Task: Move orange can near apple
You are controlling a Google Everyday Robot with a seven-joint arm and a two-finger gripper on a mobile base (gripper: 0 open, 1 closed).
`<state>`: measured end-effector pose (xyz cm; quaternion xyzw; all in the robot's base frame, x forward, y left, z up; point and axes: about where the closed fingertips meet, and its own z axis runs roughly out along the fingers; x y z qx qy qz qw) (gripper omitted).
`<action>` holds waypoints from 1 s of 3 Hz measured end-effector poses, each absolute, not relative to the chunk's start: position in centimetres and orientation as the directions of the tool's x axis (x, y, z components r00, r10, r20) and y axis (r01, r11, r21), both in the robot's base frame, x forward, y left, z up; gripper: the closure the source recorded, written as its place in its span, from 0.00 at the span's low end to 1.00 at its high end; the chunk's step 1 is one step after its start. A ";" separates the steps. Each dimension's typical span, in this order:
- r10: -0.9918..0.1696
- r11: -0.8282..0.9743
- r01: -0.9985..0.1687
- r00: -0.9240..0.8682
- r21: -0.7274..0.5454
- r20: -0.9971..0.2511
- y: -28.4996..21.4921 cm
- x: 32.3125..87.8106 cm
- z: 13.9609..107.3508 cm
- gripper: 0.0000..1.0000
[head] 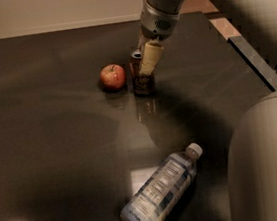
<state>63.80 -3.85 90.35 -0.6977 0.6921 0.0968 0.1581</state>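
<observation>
The gripper point(144, 65) hangs from the arm at the far side of the dark bench point(57, 142), down at the upper part of the orange can point(142, 82). Its pale tip overlaps the can's top rim; whether it is clamped on the can or loose cannot be told. The can stands upright directly beneath the gripper. The red apple point(112, 77) sits just beside the can, left of the gripper, not touching it. A clear plastic bottle point(161, 190) with a white cap lies on its side well nearer the camera than the gripper.
</observation>
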 end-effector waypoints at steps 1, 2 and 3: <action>-0.934 0.001 -0.997 0.028 -0.081 -0.356 -3.8 63.9 90.0 0.36; -0.932 0.004 -0.996 0.029 -0.089 -0.362 -3.6 64.2 89.9 0.13; -0.930 0.005 -0.995 0.030 -0.096 -0.366 -3.3 64.5 89.7 0.00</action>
